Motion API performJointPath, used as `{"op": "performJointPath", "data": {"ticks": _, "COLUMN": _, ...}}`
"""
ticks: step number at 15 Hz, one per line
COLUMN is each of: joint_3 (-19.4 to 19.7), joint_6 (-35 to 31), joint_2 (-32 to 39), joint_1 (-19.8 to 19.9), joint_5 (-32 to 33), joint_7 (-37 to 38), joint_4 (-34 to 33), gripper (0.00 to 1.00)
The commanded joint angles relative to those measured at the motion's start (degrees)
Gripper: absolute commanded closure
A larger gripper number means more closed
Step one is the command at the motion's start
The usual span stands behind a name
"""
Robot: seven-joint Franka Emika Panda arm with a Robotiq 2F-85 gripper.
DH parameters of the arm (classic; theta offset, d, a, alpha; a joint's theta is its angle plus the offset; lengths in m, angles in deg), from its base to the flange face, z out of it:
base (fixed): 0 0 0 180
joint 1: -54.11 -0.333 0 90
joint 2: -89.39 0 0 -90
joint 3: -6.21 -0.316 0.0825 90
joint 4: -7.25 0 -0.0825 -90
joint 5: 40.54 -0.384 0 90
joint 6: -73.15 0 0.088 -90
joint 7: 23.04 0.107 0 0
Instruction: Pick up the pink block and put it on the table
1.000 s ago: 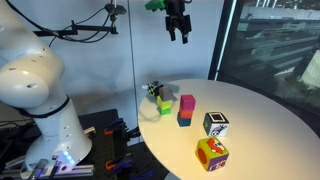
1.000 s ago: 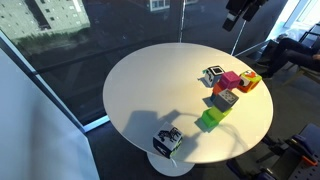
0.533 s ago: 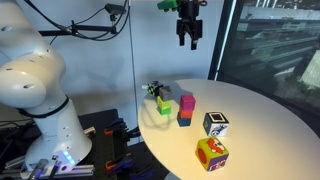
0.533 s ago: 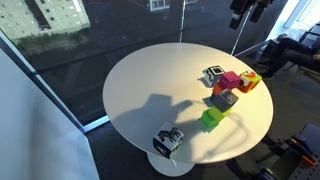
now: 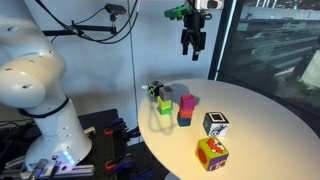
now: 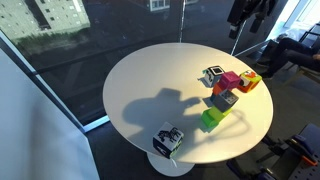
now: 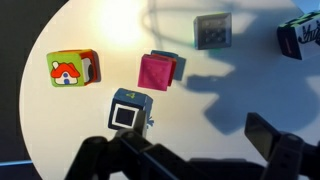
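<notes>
The pink block sits on top of an orange block and a blue block on the round white table. It also shows in an exterior view and in the wrist view, where a blue edge peeks out beside it. My gripper hangs high above the table, well above the blocks, open and empty. In the wrist view its fingers stand wide apart with nothing between them.
An orange patterned cube and a black-and-white cube stand near the pink block. A green block and another dark cube are near the table's edge. Glass windows run along one side of the table.
My gripper has moved sideways over the table and come down a little. It stays open. The blocks have not moved.
</notes>
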Motion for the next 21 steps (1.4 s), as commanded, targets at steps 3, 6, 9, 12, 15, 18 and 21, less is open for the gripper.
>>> {"op": "performJointPath", "data": {"ticks": 3, "joint_3": 0.9, "joint_6": -3.2, "joint_2": 1.1, "joint_1": 0.6, "joint_5": 1.0, "joint_7": 2.7, "joint_4": 0.1, "gripper": 0.0}}
{"op": "performJointPath", "data": {"ticks": 6, "joint_3": 1.1, "joint_6": -4.9, "joint_2": 1.2, "joint_1": 0.7, "joint_5": 1.1, "joint_7": 3.0, "joint_4": 0.4, "gripper": 0.0}}
{"op": "performJointPath", "data": {"ticks": 9, "joint_3": 1.3, "joint_6": -4.4, "joint_2": 1.3, "joint_1": 0.5, "joint_5": 0.0, "joint_7": 1.5, "joint_4": 0.4, "gripper": 0.0}}
{"op": "performJointPath", "data": {"ticks": 12, "joint_3": 1.3, "joint_6": -4.5, "joint_2": 1.3, "joint_1": 0.5, "joint_5": 0.0, "joint_7": 1.5, "joint_4": 0.4, "gripper": 0.0}}
{"op": "performJointPath", "data": {"ticks": 15, "joint_3": 1.3, "joint_6": -4.5, "joint_2": 1.3, "joint_1": 0.5, "joint_5": 0.0, "joint_7": 1.6, "joint_4": 0.4, "gripper": 0.0}}
{"op": "performJointPath", "data": {"ticks": 18, "joint_3": 1.4, "joint_6": -4.4, "joint_2": 1.8, "joint_1": 0.5, "joint_5": 0.1, "joint_7": 1.5, "joint_4": 0.4, "gripper": 0.0}}
{"op": "performJointPath", "data": {"ticks": 21, "joint_3": 1.5, "joint_6": -5.1, "joint_2": 2.8, "joint_1": 0.7, "joint_5": 0.6, "joint_7": 1.8, "joint_4": 1.1, "gripper": 0.0}}
